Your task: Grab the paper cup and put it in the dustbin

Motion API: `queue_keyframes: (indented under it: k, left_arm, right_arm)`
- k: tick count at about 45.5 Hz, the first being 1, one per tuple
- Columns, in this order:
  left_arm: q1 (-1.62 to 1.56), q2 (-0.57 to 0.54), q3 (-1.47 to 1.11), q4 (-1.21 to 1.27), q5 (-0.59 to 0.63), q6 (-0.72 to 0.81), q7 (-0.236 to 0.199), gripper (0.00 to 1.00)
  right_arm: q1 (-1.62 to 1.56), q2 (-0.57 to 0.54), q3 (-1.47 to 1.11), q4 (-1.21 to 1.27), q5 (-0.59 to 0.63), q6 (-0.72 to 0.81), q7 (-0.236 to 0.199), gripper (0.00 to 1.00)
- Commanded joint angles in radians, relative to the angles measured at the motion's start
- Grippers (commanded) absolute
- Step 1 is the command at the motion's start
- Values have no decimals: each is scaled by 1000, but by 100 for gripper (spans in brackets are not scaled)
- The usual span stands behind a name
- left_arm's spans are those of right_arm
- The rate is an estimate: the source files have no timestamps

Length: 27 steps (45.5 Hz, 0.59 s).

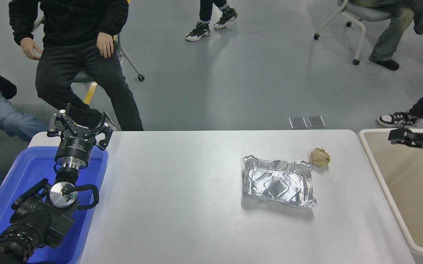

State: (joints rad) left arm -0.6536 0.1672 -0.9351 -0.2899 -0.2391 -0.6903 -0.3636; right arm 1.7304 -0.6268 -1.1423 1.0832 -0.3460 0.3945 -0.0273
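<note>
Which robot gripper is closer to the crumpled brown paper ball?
The right. The right gripper hangs over the dustbin, just right of the paper ball. The left gripper sits across the table over the blue bin.

A robot-testing lab: grey floor (233, 80), wheeled chairs (347, 22), seated onlookers (75, 47) facing a white table (182, 205).

A foil tray (278, 181) lies beside a crumpled brown paper ball (320, 156).
</note>
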Motion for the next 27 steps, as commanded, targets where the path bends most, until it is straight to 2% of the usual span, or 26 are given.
queue_keyframes:
  k: [1,11,22,27]
  left_arm:
    - [0,0,-1,0,0,0,0,99]
    - [0,0,1,0,0,0,0,99]
    - [0,0,1,0,0,2,0,99]
    - [0,0,1,0,0,2,0,99]
  right_arm:
    - [162,75,29,32,-5,391,1,100]
    - [202,128,79,24,-22,391,0,100]
    - [276,259,50,24,-99,391,0,100]
    - [301,266,61,24,-99,391,0,100]
